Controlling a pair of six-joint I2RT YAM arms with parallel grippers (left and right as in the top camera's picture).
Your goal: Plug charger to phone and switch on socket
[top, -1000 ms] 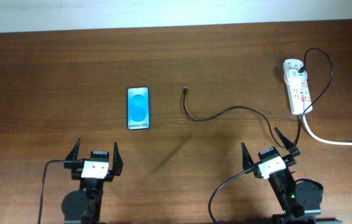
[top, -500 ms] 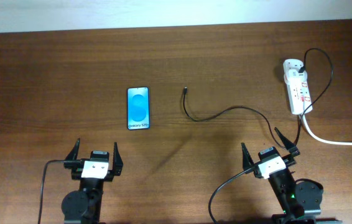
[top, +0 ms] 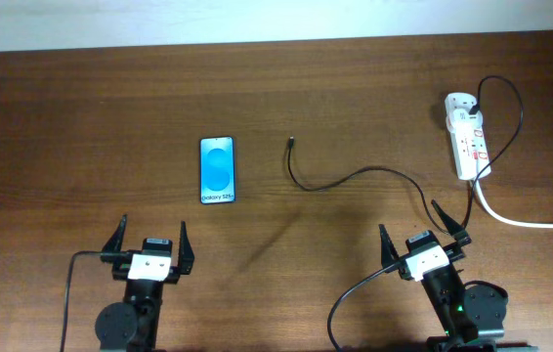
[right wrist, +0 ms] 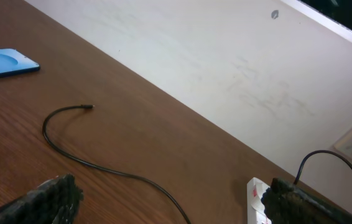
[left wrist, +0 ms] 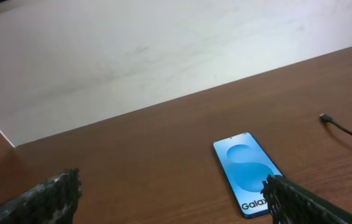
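The phone (top: 217, 170) lies flat on the brown table, blue screen up; the left wrist view has it ahead right (left wrist: 247, 172). The charger cable (top: 340, 181) curves from its connector tip (top: 291, 141) rightward to the socket (top: 466, 135), a white power strip at the far right. The right wrist view shows the cable (right wrist: 101, 167), its tip (right wrist: 88, 107) and a corner of the socket (right wrist: 255, 196). My left gripper (top: 149, 241) stands open near the front edge, well short of the phone. My right gripper (top: 421, 228) is open too, nothing between its fingers.
A thick white cord (top: 526, 221) runs from the socket off the right edge. A white wall (left wrist: 138, 56) borders the table's far side. Black robot wires (top: 355, 288) loop beside the right arm's base.
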